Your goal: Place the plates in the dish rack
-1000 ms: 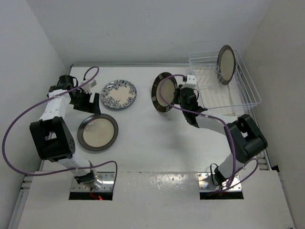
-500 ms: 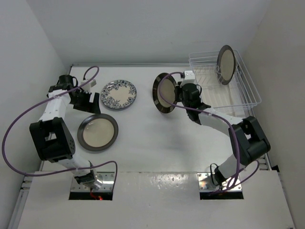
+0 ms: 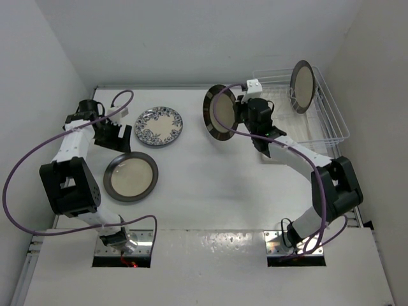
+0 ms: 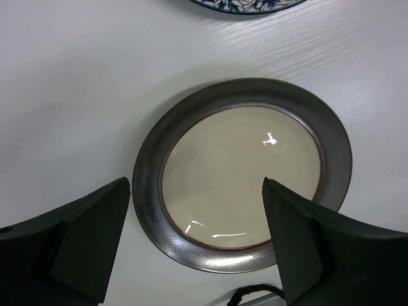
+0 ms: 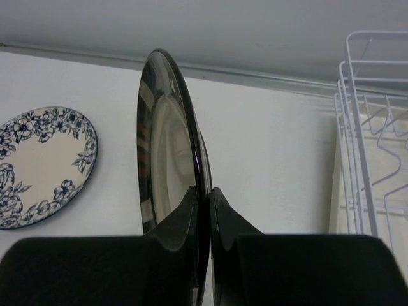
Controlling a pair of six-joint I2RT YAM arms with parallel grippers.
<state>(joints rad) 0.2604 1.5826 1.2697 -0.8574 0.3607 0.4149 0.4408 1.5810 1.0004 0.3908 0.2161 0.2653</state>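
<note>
Three glossy, dark-rimmed round plates (image 5: pixel 167 146); white wire rack (image 3: pixel 306 129).

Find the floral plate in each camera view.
Top external: floral plate lies left of centre, flat on the table.
Left wrist: floral plate is a sliver at the top edge, beyond the dark-rimmed plate.
Right wrist: floral plate at the left edge, beside the held plate.
Shared landmark: the white table, under it in all three.
</note>
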